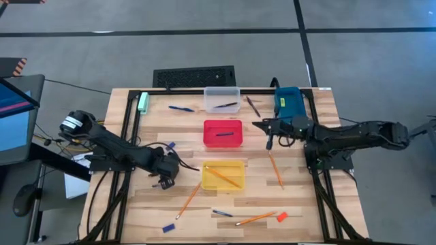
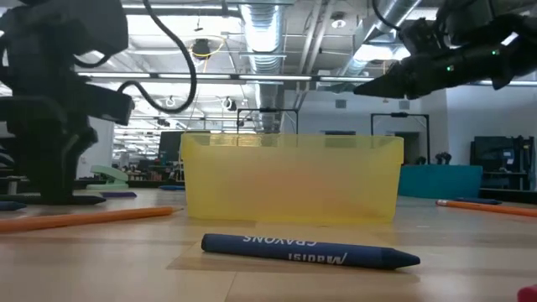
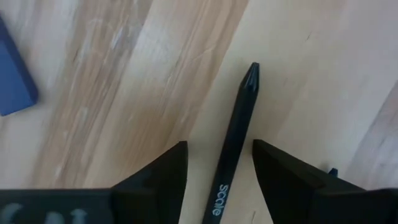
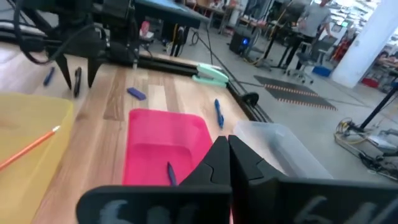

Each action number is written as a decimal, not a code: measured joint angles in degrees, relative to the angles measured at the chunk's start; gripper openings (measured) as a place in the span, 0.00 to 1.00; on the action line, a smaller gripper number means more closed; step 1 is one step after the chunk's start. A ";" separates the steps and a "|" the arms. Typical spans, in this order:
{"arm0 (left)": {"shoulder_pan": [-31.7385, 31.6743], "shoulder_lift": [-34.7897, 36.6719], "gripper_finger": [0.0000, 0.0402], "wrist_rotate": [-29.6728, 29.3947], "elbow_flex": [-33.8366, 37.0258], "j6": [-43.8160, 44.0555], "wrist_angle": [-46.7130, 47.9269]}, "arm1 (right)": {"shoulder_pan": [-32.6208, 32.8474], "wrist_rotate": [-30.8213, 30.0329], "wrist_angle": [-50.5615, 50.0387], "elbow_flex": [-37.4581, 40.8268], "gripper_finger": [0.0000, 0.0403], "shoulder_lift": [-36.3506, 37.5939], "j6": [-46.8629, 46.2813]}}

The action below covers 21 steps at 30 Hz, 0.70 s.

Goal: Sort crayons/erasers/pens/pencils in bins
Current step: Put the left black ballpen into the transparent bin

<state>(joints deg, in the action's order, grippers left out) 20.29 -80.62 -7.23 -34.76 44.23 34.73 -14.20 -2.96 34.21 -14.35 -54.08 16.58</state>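
The left end effector [image 3: 217,171] is poised low over the surface [image 1: 300,204], near its left edge, fingers [image 3: 165,171] spread apart with a black crayon [image 3: 233,140] lying flat between them. Nothing is gripped yet; the crayon rests on the wood, running lengthwise down the gap, tip pointing away from the wrist. A clean pick is judged to need the fingers lowered until they bracket the barrel evenly, then closed squarely across it near its middle, so the crayon is not rolled or pivoted out. A blue crayon [image 3: 12,78] lies just beside and should be left undisturbed.

Outward from there, the yellow bin [image 1: 223,175] sits just right of that end effector, already holding a pencil [image 1: 225,177]. The clear bin [image 1: 222,99], at the far edge, holds a dark pen. The red bin [image 1: 223,133] lies between the two and is judged the proper destination.

The right end effector [image 1: 270,139] is closed, empty, held above the surface beside the red bin, waiting.
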 joint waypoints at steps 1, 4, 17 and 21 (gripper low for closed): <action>0.00 -0.98 0.42 0.27 -0.26 -0.02 -0.28 | -0.30 0.07 -0.45 0.00 0.01 0.00 0.00; 0.12 -2.58 0.39 0.71 -0.41 -0.09 -0.22 | -0.80 0.19 -1.71 0.00 0.01 0.00 -0.51; -0.11 -3.23 0.08 2.69 -1.16 -5.12 0.41 | -2.07 0.72 -2.29 0.00 0.01 0.22 0.00; -1.59 -3.63 0.03 3.06 -4.03 -10.77 3.79 | -2.14 0.79 -2.80 0.00 0.01 0.22 -0.46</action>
<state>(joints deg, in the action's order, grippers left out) 18.70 -84.25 -4.17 -38.79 33.46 38.51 -16.34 -2.17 31.41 -14.35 -53.87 16.12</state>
